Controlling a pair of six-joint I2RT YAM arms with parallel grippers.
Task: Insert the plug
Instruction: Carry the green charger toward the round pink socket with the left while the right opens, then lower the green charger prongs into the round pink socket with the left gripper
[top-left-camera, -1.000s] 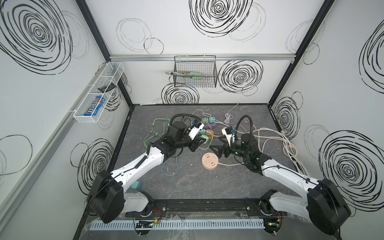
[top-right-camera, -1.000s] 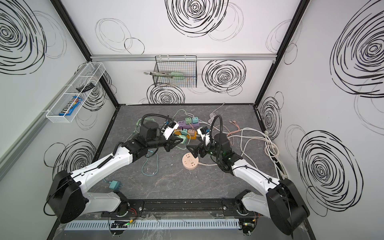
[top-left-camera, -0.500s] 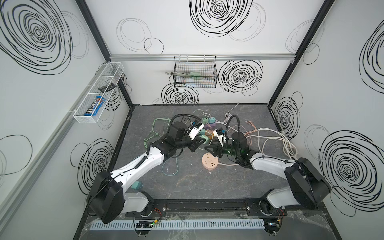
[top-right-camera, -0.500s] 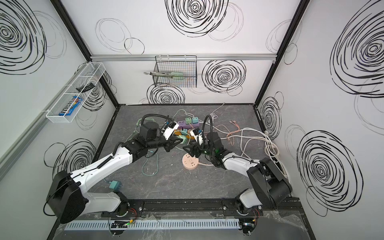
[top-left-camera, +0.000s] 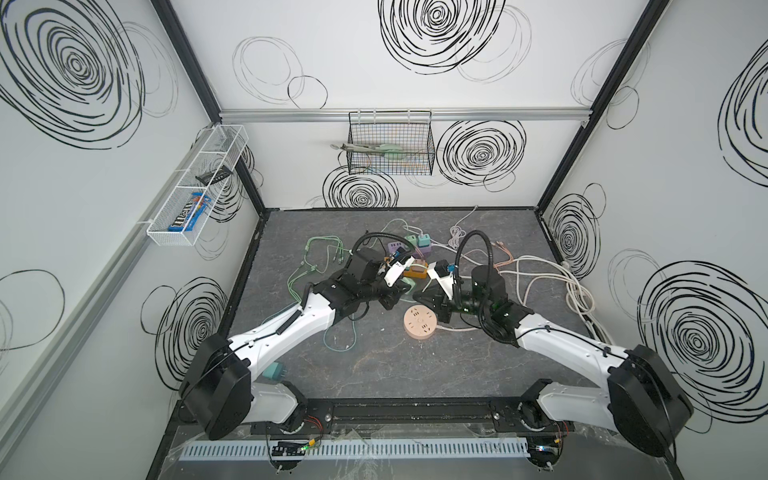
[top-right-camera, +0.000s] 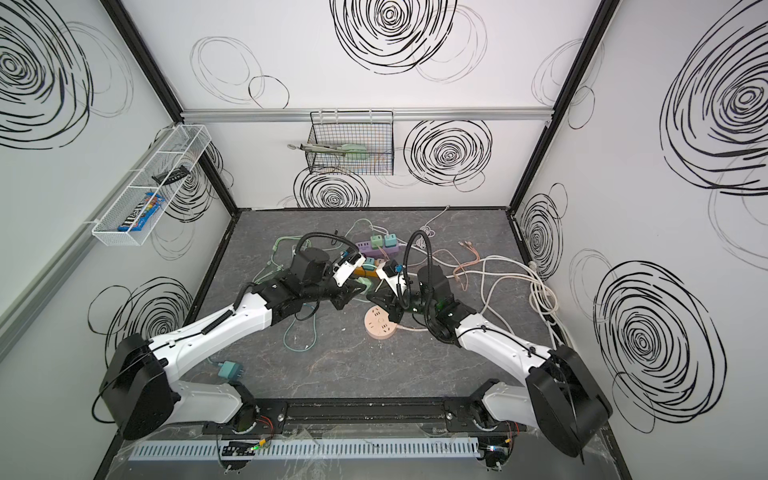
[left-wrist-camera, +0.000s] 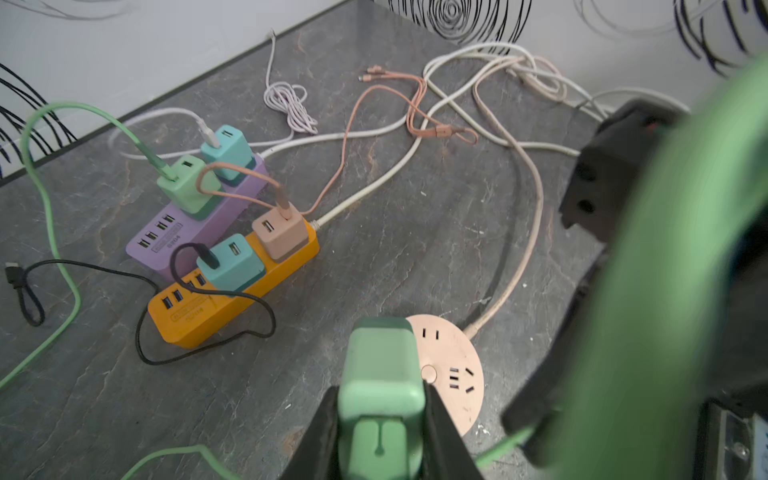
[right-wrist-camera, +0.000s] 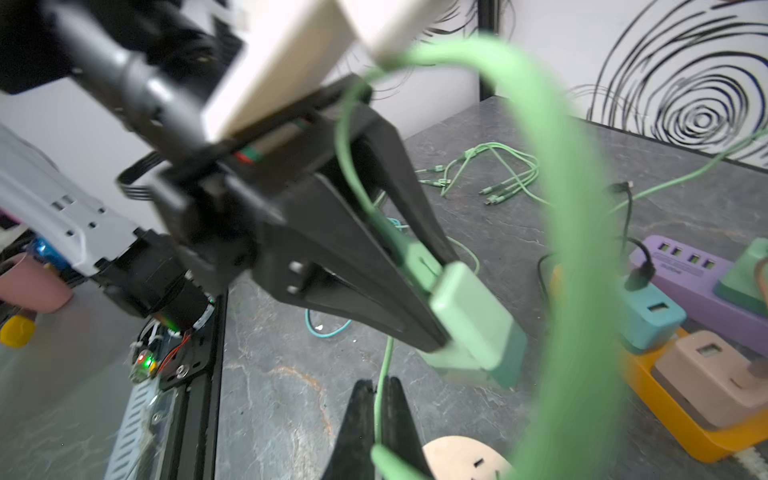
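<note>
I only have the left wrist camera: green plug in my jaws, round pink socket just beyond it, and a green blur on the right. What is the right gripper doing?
Observer: The right wrist view shows the right gripper shut on a thin green cable.
Operator: Where is it relative to the socket?
Observer: In both top views it hangs over the round socket's far edge, tips toward the left gripper and its green plug.
Operator: Any spare plug around?
Observer: A teal plug lies on the table beside the left arm's base.
</note>
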